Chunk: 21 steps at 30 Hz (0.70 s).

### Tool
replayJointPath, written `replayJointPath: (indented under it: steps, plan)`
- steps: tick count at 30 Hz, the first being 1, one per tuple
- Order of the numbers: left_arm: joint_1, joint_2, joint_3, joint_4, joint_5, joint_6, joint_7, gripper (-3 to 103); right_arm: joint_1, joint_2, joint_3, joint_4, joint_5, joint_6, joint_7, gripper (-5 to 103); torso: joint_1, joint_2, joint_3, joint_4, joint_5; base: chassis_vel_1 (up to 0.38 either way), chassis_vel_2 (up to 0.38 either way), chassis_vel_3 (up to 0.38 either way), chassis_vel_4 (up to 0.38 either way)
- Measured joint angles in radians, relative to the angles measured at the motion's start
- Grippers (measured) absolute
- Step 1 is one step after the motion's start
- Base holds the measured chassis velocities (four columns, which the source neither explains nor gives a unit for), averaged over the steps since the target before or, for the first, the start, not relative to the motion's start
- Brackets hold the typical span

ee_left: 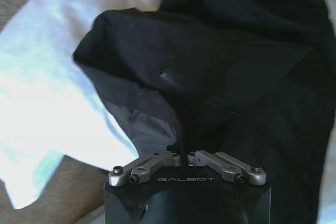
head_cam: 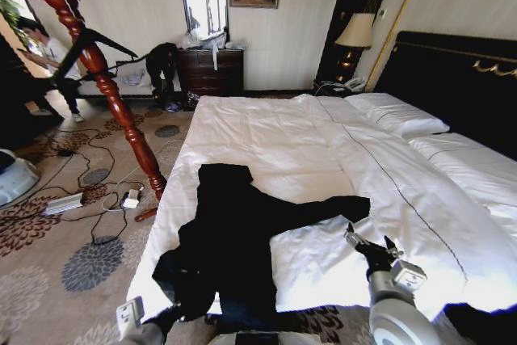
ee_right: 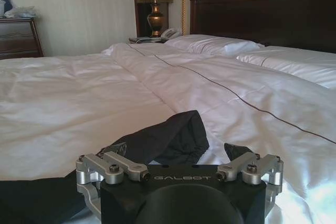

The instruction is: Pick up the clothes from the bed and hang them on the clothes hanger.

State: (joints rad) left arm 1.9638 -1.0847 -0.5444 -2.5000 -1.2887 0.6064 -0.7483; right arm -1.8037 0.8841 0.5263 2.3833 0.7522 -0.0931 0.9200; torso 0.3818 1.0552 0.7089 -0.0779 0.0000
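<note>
Black jacket (head_cam: pixel 242 240) lies spread on the bed (head_cam: pixel 323 143); your left gripper (ee_left: pixel 186 157) pinches its near hem, right gripper (ee_right: pixel 181 163) wide beside the sleeve, so lifting one-sided risks dragging

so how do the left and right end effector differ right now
The left end effector is shut, pinching the jacket at its near edge; the right end effector is open and holds nothing. The left is over black fabric; the right hovers over the white bed, beside the sleeve end. Both are low, near the long side of the bed closest to you.
</note>
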Motion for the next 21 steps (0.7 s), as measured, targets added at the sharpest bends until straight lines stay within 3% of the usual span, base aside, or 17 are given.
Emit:
replayJointPath:
  steps: [3,8,10,12,21]
  plan:
    - [-0.057,0.003,-0.013,0.0,-0.11,0.029,0.037,1,-0.004,0.001,0.001,-0.002,0.0,0.0,0.0,100,0.0,0.0,0.0,-0.0001,0.0001,0.0,0.0,0.0,0.0]
    - [-0.093,-0.018,0.008,0.0,-0.162,0.075,0.043,1,-0.024,0.007,0.005,0.011,-0.017,0.0,0.0,100,0.0,0.0,0.0,0.0,0.0,0.0,0.0,0.0,0.0]
    - [-0.136,-0.029,0.031,0.0,-0.245,0.119,0.016,1,-0.018,0.005,0.005,0.0,-0.018,0.001,-0.002,100,0.0,0.0,0.0,-0.0001,-0.0001,0.0,0.0,0.0,0.0]
    - [-0.16,-0.043,0.07,0.0,-0.299,0.128,-0.006,1,-0.015,0.004,0.004,-0.012,-0.02,0.001,-0.003,100,0.0,0.0,0.0,0.0001,0.0002,0.0,0.0,0.0,0.0]
    - [-0.245,-0.076,0.228,0.003,-0.287,0.128,-0.015,1,-0.001,0.003,0.002,-0.056,-0.016,0.002,-0.005,100,0.0,0.0,0.0,-0.0001,0.0003,0.0,0.0,0.0,0.0]
